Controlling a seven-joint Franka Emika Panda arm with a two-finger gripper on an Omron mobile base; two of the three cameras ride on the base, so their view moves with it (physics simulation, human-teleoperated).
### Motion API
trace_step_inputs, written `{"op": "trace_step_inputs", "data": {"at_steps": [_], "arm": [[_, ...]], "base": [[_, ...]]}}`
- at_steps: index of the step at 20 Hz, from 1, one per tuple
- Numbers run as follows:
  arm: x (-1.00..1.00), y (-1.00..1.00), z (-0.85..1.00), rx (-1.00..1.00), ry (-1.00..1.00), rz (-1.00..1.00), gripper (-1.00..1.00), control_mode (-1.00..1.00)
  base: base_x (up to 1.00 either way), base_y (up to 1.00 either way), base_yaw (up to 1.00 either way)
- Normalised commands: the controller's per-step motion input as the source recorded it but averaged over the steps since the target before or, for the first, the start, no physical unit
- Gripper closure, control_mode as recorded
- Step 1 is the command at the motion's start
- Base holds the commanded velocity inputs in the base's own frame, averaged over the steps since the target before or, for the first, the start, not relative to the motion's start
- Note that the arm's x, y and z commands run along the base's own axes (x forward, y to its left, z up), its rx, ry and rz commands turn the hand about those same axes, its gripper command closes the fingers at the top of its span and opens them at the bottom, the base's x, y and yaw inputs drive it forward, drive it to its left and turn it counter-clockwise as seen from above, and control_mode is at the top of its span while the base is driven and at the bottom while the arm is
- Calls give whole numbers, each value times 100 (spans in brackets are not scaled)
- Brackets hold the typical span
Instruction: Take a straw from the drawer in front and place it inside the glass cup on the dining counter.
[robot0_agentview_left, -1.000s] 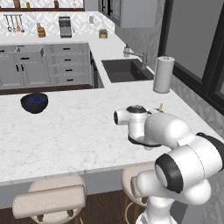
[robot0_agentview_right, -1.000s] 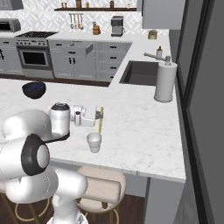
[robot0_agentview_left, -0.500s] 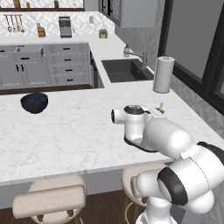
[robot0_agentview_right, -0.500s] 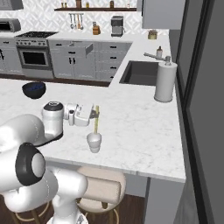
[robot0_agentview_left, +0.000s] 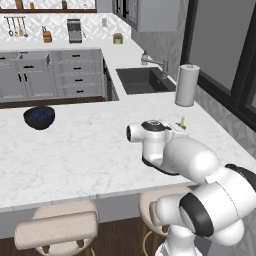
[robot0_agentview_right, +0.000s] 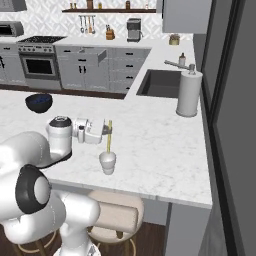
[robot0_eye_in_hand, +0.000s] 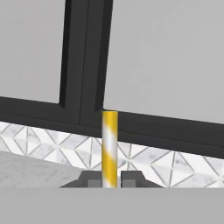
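Note:
In the right base view my gripper (robot0_agentview_right: 108, 131) points sideways over the dining counter (robot0_agentview_right: 165, 150) and is shut on the straw (robot0_agentview_right: 109, 137), a thin yellow stick held upright. The straw's lower end reaches the rim of the glass cup (robot0_agentview_right: 107, 162), which stands directly below near the counter's front edge. Whether the tip is inside the cup I cannot tell. In the hand view the straw (robot0_eye_in_hand: 110, 144) rises between the two fingertips (robot0_eye_in_hand: 91, 179). In the left base view only the straw's top (robot0_agentview_left: 183, 121) peeks out behind my arm. A grey drawer (robot0_agentview_right: 93, 54) stands open in the far cabinets.
A dark blue bowl (robot0_agentview_right: 38, 102) sits at the counter's far left. A white paper towel roll (robot0_agentview_right: 189, 94) stands by the sink (robot0_agentview_right: 160, 84) at the back right. Beige stools (robot0_agentview_right: 117, 215) are tucked under the overhanging edge. A window wall runs along the right.
My arm has swung left, carrying the straw a little left from beside the cup to directly above it. The grip on the straw has stayed shut.

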Motion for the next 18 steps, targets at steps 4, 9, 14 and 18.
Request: {"op": "trace_step_inputs", "data": {"at_steps": [4, 9, 14, 18], "arm": [[1, 19, -14, 0, 0, 0, 100, -100], [0, 7, -9, 0, 0, 0, 100, -100], [2, 0, -31, 0, 0, 0, 100, -100], [0, 0, -31, 0, 0, 0, 100, -100]], "base": [[0, 0, 0], [0, 0, 0], [0, 0, 0], [0, 0, 0]]}}
